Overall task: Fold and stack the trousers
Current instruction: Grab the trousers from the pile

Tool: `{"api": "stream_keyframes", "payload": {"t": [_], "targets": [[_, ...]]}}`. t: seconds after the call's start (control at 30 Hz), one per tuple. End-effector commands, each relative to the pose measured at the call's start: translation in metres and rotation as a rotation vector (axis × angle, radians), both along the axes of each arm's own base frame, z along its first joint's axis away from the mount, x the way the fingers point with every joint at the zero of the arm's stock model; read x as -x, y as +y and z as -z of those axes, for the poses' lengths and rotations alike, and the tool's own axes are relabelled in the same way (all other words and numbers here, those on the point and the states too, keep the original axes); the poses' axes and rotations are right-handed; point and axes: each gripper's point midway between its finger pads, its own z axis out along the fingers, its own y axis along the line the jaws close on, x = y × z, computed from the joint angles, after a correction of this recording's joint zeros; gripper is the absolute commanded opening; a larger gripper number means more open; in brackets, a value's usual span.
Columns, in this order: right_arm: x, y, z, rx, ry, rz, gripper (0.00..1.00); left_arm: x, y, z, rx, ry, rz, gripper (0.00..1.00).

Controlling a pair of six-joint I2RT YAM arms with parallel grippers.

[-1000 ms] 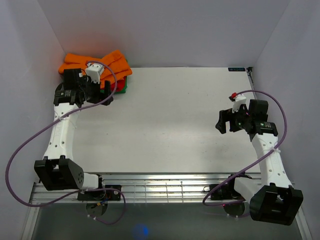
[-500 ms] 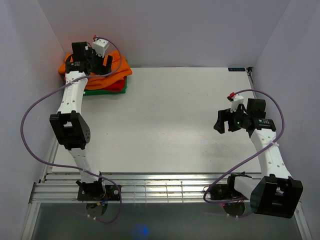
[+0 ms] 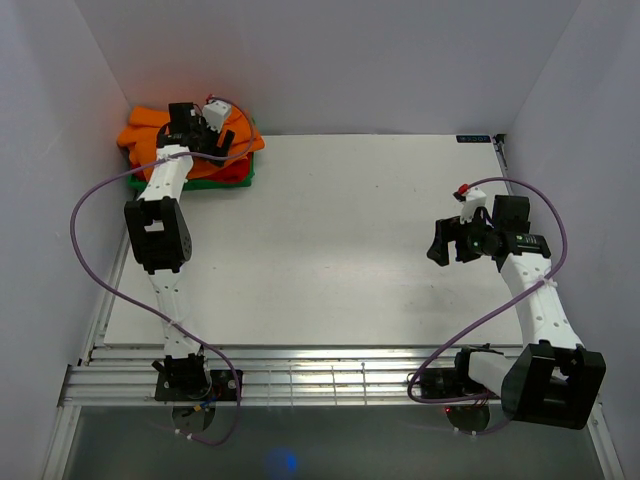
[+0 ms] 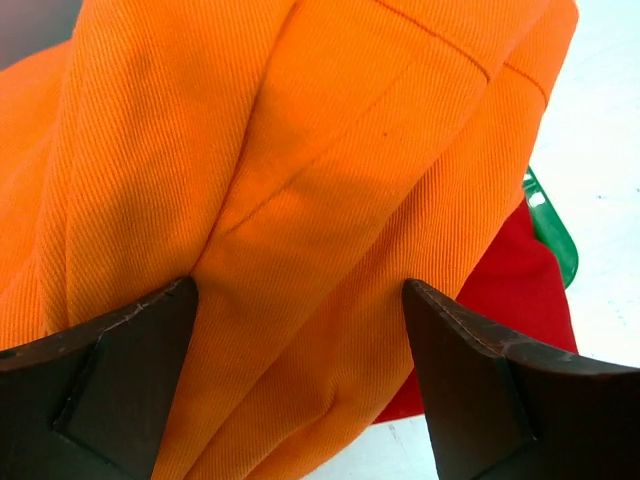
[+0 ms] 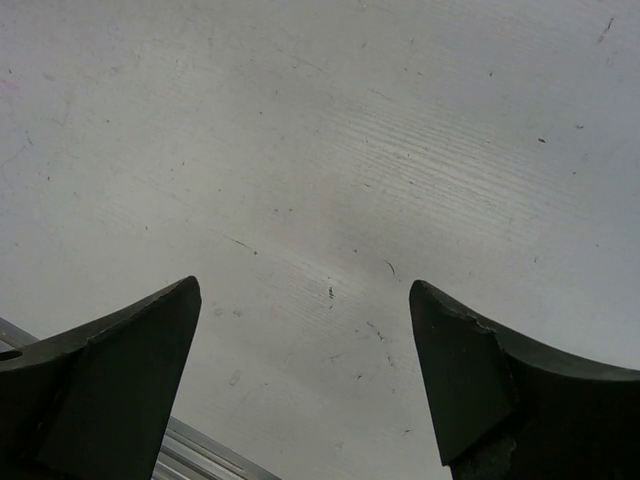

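Observation:
The orange trousers (image 3: 142, 132) lie bunched in a heap at the table's far left corner, on top of a red garment (image 3: 231, 173). My left gripper (image 3: 203, 126) reaches out over that heap. In the left wrist view the trousers (image 4: 300, 150) fill the frame. My left gripper (image 4: 298, 290) is open, and a thick fold of orange cloth bulges between its spread fingers (image 4: 130, 370). My right gripper (image 3: 446, 245) hangs at the right side, far from the trousers. In its own view the right gripper (image 5: 305, 290) is open over bare table, with nothing between its fingers.
A green bin (image 4: 550, 232) edge shows beside the red garment (image 4: 510, 300) under the trousers. White walls close in the far and left sides by the heap. A metal rail (image 3: 320, 378) runs along the near edge of the table (image 3: 350, 240).
My left arm has stretched out from a folded pose, and its gripper has swung over the orange heap, first far back, then slightly nearer. The right arm has barely moved.

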Motion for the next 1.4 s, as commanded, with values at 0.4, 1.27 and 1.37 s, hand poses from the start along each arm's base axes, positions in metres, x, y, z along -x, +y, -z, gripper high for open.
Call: {"api": "stream_keyframes", "payload": {"t": [0.4, 1.27, 1.37], "targets": [[-0.017, 0.0, -0.015, -0.001, -0.031, -0.007, 0.9, -0.008, -0.01, 0.018, 0.008, -0.023, 0.053, 0.83], [-0.034, 0.001, -0.041, -0.003, -0.101, -0.017, 0.9, 0.006, -0.039, -0.216, 0.224, -0.399, 0.033, 0.0], [-0.038, 0.001, -0.048, -0.007, -0.116, -0.017, 0.9, 0.032, -0.054, -0.264, 0.313, -0.46, 0.079, 0.0]]}}
